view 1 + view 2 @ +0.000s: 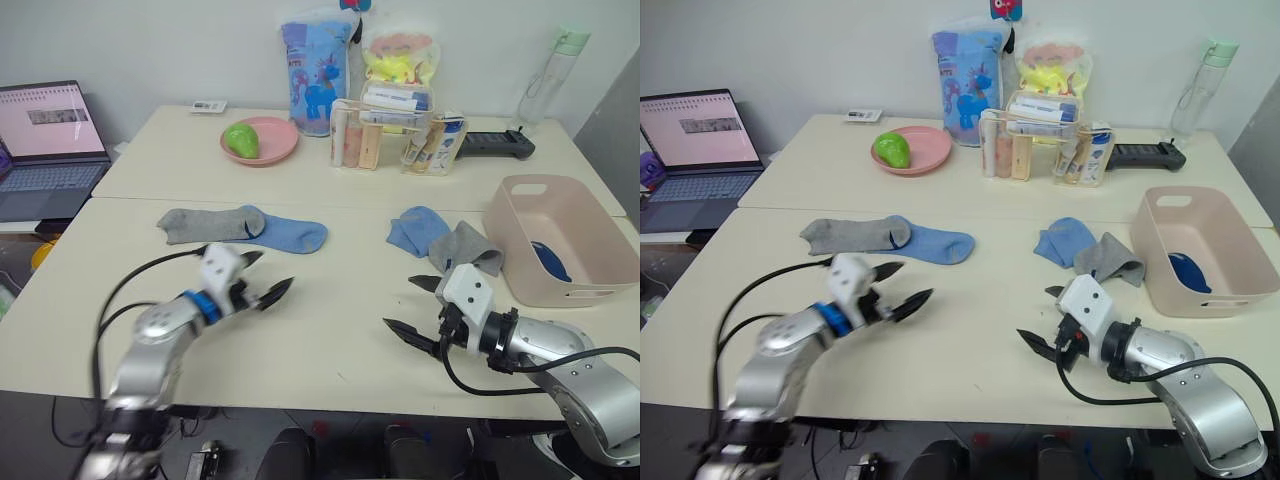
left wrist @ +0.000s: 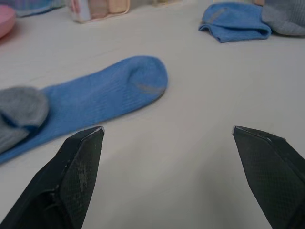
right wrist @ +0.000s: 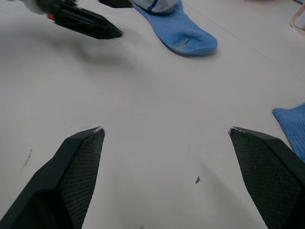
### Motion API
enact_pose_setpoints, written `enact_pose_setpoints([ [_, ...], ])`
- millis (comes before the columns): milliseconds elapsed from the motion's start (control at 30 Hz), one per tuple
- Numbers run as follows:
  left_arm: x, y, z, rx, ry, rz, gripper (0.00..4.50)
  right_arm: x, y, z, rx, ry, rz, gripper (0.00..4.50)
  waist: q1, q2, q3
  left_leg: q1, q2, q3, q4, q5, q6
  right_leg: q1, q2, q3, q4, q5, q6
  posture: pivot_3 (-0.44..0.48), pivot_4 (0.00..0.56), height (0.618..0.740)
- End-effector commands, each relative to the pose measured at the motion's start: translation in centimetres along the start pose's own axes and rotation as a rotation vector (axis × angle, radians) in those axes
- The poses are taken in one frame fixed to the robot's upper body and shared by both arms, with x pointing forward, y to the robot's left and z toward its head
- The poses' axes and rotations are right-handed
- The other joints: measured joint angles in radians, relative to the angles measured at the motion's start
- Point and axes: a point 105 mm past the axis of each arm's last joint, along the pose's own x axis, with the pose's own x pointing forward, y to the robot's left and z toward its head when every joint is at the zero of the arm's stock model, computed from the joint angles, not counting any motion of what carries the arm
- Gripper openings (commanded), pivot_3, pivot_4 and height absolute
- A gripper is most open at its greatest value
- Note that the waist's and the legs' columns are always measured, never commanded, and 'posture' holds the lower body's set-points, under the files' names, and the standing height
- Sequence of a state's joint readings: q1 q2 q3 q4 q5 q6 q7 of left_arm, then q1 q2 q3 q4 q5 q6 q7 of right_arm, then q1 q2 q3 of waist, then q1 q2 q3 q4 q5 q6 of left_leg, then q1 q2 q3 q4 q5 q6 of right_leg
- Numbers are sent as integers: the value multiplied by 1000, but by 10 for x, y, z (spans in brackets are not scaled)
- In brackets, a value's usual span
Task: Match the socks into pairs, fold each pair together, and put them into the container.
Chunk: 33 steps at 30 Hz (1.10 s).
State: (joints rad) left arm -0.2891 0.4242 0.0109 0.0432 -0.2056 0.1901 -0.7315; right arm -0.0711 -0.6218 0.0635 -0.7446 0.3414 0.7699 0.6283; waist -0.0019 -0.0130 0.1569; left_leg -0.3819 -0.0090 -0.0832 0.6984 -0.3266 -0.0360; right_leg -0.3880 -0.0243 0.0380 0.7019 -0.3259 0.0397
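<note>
A grey sock point(image 1: 200, 224) lies flat at mid-left of the table, overlapping a light blue sock point(image 1: 290, 234). Further right, a second light blue sock point(image 1: 415, 230) and a grey sock point(image 1: 462, 247) lie crumpled together beside the pale pink container point(image 1: 590, 215). A dark navy sock point(image 1: 548, 260) rests inside it. My left gripper point(image 1: 272, 272) hovers open just in front of the left blue sock point(image 2: 105, 95), holding nothing. My right gripper point(image 1: 400, 302) is open and empty above bare table in front of the right-hand socks.
A pink plate point(image 1: 270, 150) with a green fruit, a clear organiser of bottles point(image 1: 390, 130), a blue bag point(image 1: 315, 75), a water bottle point(image 1: 545, 75) and a black device point(image 1: 495, 145) stand along the back. A laptop point(image 1: 50, 140) sits far left.
</note>
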Motion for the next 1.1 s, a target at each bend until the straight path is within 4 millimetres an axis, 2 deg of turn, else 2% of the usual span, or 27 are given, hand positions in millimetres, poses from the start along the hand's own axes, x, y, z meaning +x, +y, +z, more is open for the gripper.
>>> enact_pose_setpoints([
  [33,31,1,1,60,2,35,4500,0,3,8,-17,-27,-2,4490,-1,-1,0,0,0,1,0,0,0,0,0,0,0,0,0,0,150,703],
  [133,52,3,-2,52,20,57,4500,1,4,7,-12,-24,-7,4490,-10,-1,0,0,1,2,0,0,0,-1,1,1,1,0,0,0,150,703],
  [233,71,10,-12,91,90,120,3831,-1,6,5,-3,-19,-12,4500,-14,-1,0,0,1,1,0,0,0,-1,1,0,2,0,0,0,150,703],
  [367,83,15,-19,84,144,173,2559,-3,7,4,-4,-15,-15,4500,-15,-1,0,0,0,1,0,0,0,-1,1,1,3,0,0,0,150,703],
  [433,87,11,-20,108,160,160,1897,-5,5,5,-6,-14,-29,4500,-16,-1,0,1,0,1,1,0,0,-1,1,1,3,0,0,0,150,703],
  [567,84,11,-29,14,182,195,661,-7,1,5,-2,-18,-52,4500,-19,-1,0,1,1,1,0,0,-1,-1,1,1,3,0,0,0,150,703],
  [633,83,17,-23,-31,155,225,50,-7,0,5,-6,-19,-59,4500,-21,-1,0,2,1,1,1,0,-1,-1,1,1,4,0,0,0,150,703],
  [700,81,21,-16,-58,128,244,16,-7,0,5,-6,-19,-62,4500,-26,-1,0,2,1,1,1,0,-1,-1,1,1,5,0,0,0,150,703],
  [800,74,26,13,-16,46,238,16,-8,-2,5,-8,-18,-68,4500,-30,-2,0,2,1,1,1,2,-3,-2,1,1,5,0,0,0,150,703],
  [1067,54,10,80,8,-99,141,16,-7,-6,7,-15,-29,-74,4500,-25,-2,0,0,1,0,1,2,-4,-2,1,2,4,0,0,0,150,703],
  [1100,52,10,83,8,-97,137,16,-7,-6,7,-16,-29,-74,4500,-25,-2,0,0,1,0,1,2,-4,-2,1,2,4,0,0,0,150,703],
])
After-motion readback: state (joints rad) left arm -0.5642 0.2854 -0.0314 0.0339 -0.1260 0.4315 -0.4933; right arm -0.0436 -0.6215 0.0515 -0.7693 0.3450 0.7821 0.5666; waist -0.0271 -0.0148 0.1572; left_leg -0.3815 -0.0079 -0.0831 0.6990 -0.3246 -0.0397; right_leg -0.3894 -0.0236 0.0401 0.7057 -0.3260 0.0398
